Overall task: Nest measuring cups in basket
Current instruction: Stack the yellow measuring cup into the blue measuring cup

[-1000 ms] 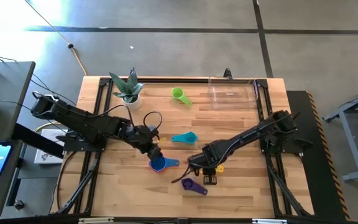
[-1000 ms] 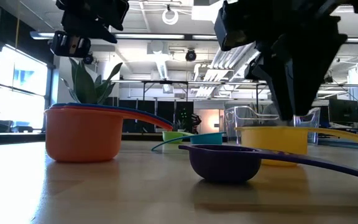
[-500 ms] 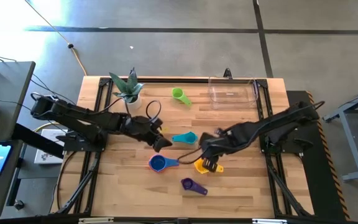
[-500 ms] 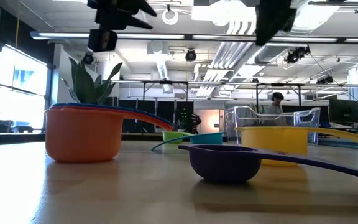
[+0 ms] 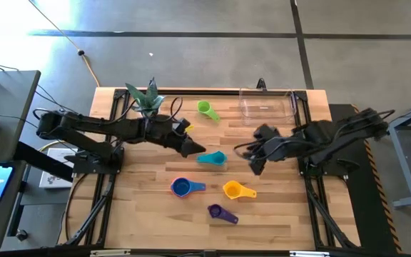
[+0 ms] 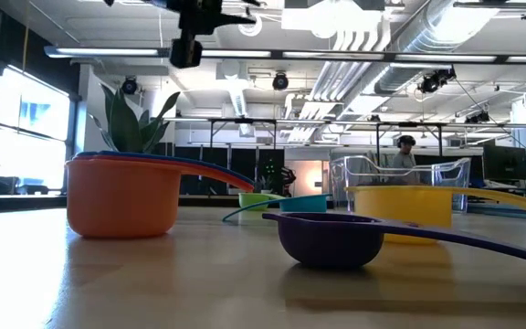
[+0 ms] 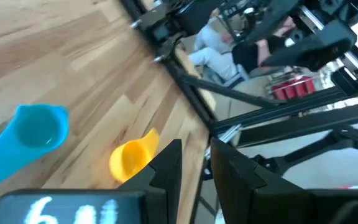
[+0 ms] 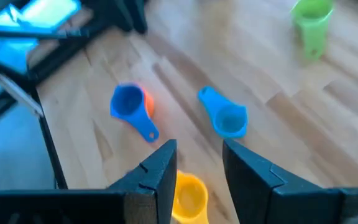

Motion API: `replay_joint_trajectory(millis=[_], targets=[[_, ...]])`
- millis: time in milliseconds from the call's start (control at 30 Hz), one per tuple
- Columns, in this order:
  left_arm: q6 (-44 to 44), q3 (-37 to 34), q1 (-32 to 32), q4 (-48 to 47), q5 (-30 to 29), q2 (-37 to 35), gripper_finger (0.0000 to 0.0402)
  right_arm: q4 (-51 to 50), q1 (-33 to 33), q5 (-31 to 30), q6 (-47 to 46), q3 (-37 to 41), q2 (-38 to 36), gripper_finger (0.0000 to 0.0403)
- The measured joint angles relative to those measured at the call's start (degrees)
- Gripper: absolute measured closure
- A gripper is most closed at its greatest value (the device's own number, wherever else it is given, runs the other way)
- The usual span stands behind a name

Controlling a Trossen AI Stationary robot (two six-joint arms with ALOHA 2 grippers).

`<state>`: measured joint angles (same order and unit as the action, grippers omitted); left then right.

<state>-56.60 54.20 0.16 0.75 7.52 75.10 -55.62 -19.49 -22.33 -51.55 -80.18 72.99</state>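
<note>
Six measuring cups lie on their bases on the wooden table: green point(image 5: 205, 109), teal point(image 5: 212, 158), yellow point(image 5: 235, 190), purple point(image 5: 221, 212), and a blue cup point(image 5: 183, 188) nested in an orange one point(image 6: 121, 196). The clear basket point(image 5: 266, 106) stands at the far right. My left gripper point(image 5: 193, 149) hovers open just left of the teal cup point(image 7: 39, 127). My right gripper point(image 5: 254, 165) hangs open in the air to the right of the teal cup, above the table. Nothing is between either pair of fingers.
A white pot with a green plant point(image 5: 148, 101) stands at the far left, close to my left arm. Black frame rails run along the table's left and right sides. Bare wood lies between the cups and the near edge.
My right gripper has risen well off the yellow cup, drawn back toward the table's right and far side, and rolled; the yellow cup stays on the table. My left gripper has gone up and toward the far right, from over the blue cup to beside the teal cup.
</note>
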Motion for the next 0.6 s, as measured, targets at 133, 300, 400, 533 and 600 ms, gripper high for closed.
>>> replay_joint_trajectory(millis=[133, 300, 400, 533, 600], targets=[[3.8, 5.8, 1.1, -2.6, 1.1, 3.1, 0.0326, -0.5, 0.0, -3.7, 0.1, 0.0, -3.4, 0.0281], [9.6, 13.3, 1.4, -8.1, 0.9, 9.2, 0.0326, -1.9, 0.0, -4.7, 0.0, 0.0, -5.5, 0.0281], [10.9, 16.3, 1.3, -9.1, 0.8, 13.0, 0.0326, -2.6, 0.0, -4.7, 0.0, 0.0, -5.6, 0.0281], [13.8, 18.8, 0.2, -9.1, 0.7, 18.3, 0.0326, -3.3, 0.0, -5.2, 0.2, 0.0, -5.0, 0.0281], [14.3, 19.3, -0.5, -9.2, 0.7, 20.6, 0.0326, -4.5, 0.1, -5.1, 0.4, 0.1, -4.7, 0.0281]])
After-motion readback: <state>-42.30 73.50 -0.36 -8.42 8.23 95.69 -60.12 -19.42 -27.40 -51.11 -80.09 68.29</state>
